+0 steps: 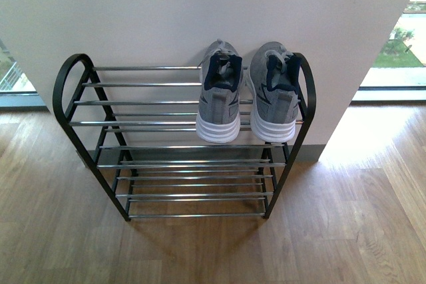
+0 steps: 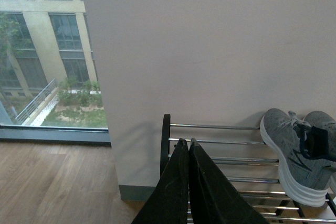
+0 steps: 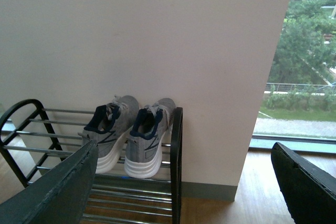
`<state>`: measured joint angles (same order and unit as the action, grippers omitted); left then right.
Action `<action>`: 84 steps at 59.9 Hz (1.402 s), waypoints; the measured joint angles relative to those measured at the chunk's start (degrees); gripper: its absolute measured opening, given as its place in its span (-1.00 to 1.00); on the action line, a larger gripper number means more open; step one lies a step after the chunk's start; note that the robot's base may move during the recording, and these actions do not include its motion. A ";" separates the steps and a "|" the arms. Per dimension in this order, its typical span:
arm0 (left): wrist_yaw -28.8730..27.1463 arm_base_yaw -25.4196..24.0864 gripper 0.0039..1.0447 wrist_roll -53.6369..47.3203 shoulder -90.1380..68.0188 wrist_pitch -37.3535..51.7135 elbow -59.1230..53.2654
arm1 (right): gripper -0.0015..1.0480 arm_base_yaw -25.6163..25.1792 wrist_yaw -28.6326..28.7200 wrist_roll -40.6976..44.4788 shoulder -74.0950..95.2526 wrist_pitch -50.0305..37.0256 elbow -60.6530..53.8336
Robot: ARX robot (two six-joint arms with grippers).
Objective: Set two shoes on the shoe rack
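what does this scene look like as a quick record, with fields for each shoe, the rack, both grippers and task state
inner shoe: grey, white sole, on the top tier, heel toward the front camera
end shoe: same kind, close beside it, next to the rack's right upright
shoe rack: black uprights, chrome rods, standing against the wall
left gripper: shut, holding nothing
right gripper: open, holding nothing
floor: wood
task state: both shoes rest on the rack
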<state>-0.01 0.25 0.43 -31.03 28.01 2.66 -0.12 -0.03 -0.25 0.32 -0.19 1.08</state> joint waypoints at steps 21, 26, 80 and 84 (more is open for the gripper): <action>0.02 -0.02 -0.98 0.00 7.82 -4.85 -1.86 | 0.82 0.00 0.00 0.00 0.00 0.00 0.00; 0.02 -0.02 -0.98 0.00 9.84 -6.93 -1.86 | 0.82 0.00 0.00 0.00 0.00 0.00 0.00; -0.02 -0.04 -0.98 0.00 29.97 -27.71 -1.84 | 0.82 0.00 0.00 0.00 0.00 0.00 0.00; 0.00 -0.11 -0.98 -0.02 30.03 -28.04 -1.84 | 0.82 0.00 0.02 0.00 0.00 0.00 0.00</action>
<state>-0.01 0.14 0.40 -0.99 -0.03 0.82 -0.12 -0.01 -0.25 0.32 -0.19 1.08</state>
